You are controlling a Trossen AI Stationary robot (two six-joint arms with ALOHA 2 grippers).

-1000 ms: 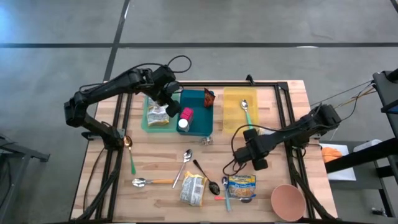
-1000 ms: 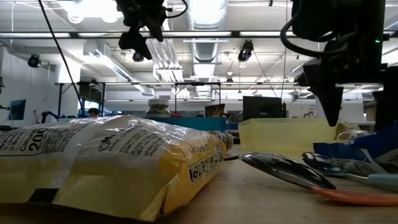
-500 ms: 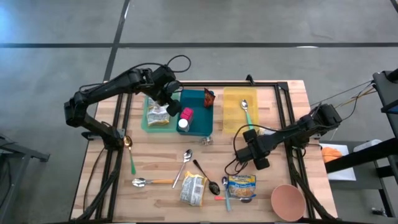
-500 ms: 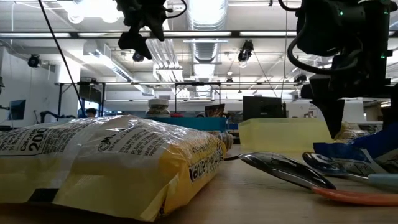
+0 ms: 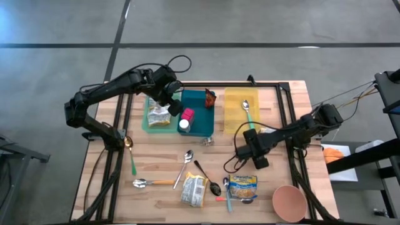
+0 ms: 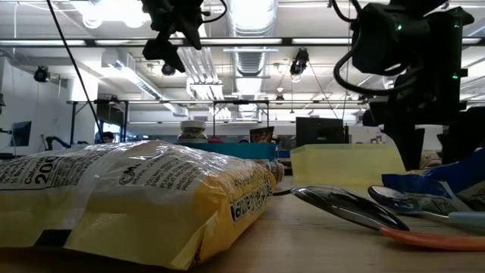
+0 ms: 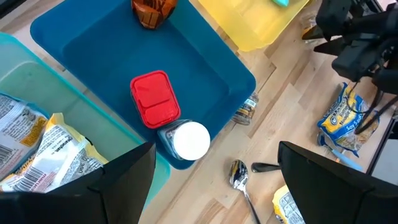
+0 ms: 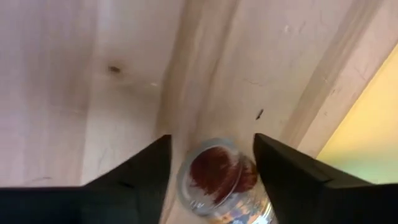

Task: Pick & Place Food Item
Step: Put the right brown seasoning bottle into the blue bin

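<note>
**Right gripper straddles a small spice jar beside the yellow tray**

A small clear glass jar of reddish-brown contents lies on its side on the pale wooden table, close to the edge of the flat yellow plastic tray. The right gripper is lowered over it with one dark finger on either side. The jar lies close against one finger, but the pair has not closed on it yet. From above, the arm hides the jar.

A spoon with a teal handle rests in the yellow tray. In front of the right arm lie a blue and yellow snack bag, a black spoon and a round pink bowl. A yellow and white crinkled food packet lies further left, with a metal spoon beside it.

Across the table, the left gripper hangs with its fingers spread wide and nothing between them. It sits above the join of the deep blue plastic tray and the teal tray. The blue tray holds a red-lidded box, a white-capped bottle and a small brown packet. The teal tray holds a silver and yellow snack packet. A second small jar lies on the wood just beside the blue tray.
</note>
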